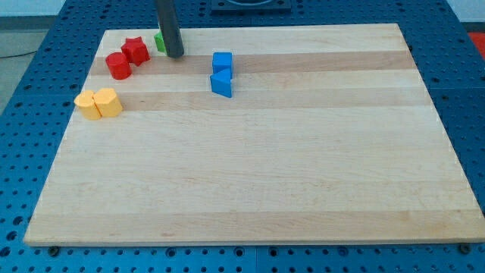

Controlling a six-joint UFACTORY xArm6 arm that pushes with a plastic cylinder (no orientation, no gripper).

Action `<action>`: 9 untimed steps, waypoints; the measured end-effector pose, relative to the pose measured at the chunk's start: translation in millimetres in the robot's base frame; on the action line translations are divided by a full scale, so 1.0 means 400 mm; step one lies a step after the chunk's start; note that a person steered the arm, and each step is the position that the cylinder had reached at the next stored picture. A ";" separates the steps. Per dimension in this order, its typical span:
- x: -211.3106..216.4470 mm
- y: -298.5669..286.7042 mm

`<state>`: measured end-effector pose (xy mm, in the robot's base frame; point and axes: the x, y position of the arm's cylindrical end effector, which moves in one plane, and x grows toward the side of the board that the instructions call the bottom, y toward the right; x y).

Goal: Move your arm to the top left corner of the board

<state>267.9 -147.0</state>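
Observation:
My tip (175, 54) rests on the wooden board (250, 174) near the view's top left, right beside a green block (160, 41) that the rod partly hides. Left of it lie a red star-like block (136, 50) and a red cylinder (117, 66), touching each other. The board's top left corner (106, 33) is further to the left of the tip.
Two yellow blocks (98, 103) sit together at the left edge. A blue cube (222, 62) and a blue wedge-like block (220, 83) stand touching to the right of the tip. A blue perforated table (30, 91) surrounds the board.

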 end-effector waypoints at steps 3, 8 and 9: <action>0.300 -0.006; 0.438 -0.395; 0.292 -0.394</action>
<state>384.7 -304.6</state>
